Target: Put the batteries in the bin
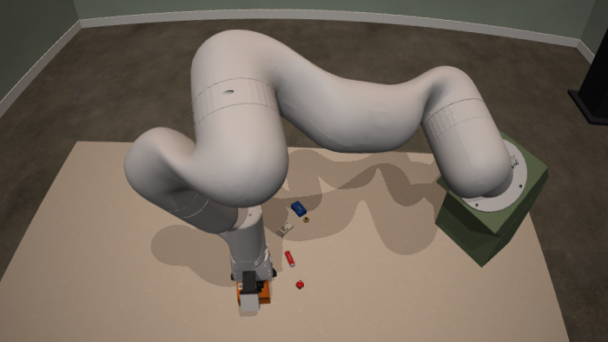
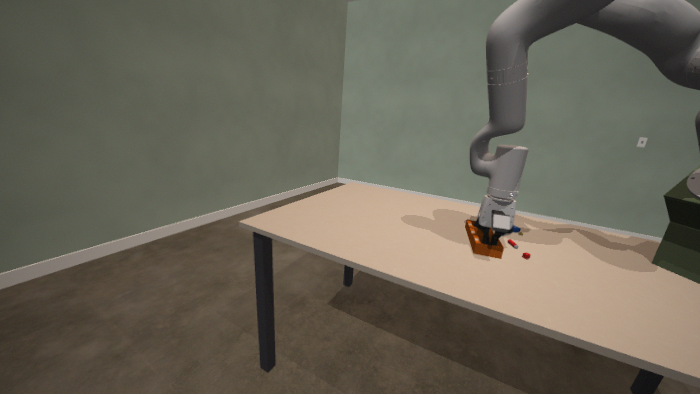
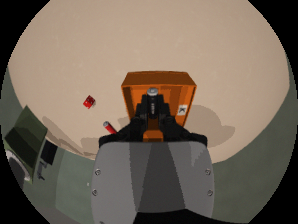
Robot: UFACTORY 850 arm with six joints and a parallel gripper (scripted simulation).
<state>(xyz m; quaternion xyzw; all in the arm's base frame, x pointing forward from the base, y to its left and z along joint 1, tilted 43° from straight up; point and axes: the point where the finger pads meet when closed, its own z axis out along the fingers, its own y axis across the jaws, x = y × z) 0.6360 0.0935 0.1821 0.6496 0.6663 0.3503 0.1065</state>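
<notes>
Claw [image 3: 152, 104] pinching one small grey-tipped battery [image 3: 152, 94], hanging inside one orange bin [image 2: 480, 244]. Just beside, lying on the surface [image 1: 391, 295]: one red cylindrical battery [image 1: 289, 259] and one small red piece [image 1: 300, 285]. Farther off: one pale flat item [image 1: 284, 229], one blue block [image 1: 299, 207], one tiny ring [image 1: 306, 220].

Beige table [image 1: 434, 295]: orange bin [image 2: 476, 239], red battery [image 1: 289, 259], blue battery [image 1: 299, 207], red die [image 1: 300, 285].
</notes>
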